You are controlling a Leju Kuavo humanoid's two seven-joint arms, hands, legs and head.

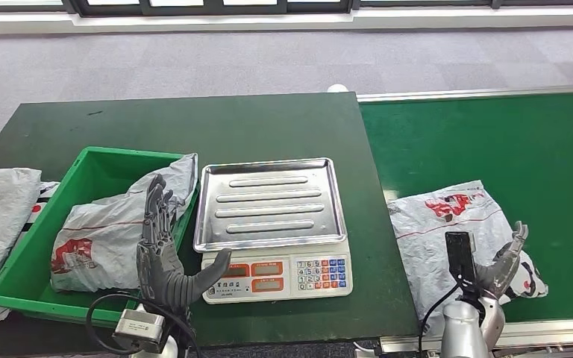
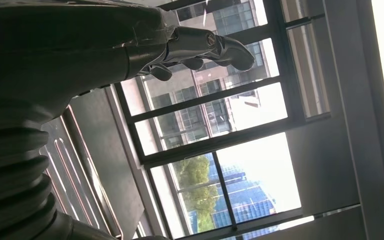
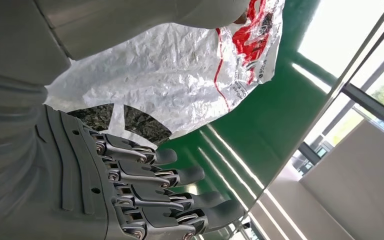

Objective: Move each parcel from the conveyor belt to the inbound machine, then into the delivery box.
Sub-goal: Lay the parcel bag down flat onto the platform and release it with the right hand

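You are looking at a green plastic delivery box (image 1: 83, 168) sitting on the dark green counter (image 1: 194, 123), and it is holding one crumpled grey plastic parcel with red print (image 1: 108, 231). Your left hand (image 1: 166, 257) is hovering released, fingers spread, between that box and the silver-trayed weighing scale (image 1: 268, 205), whose tray is lying bare. Your right hand (image 1: 501, 265) is hanging released over a second grey parcel (image 1: 448, 216) lying on the green conveyor belt (image 1: 507, 142).
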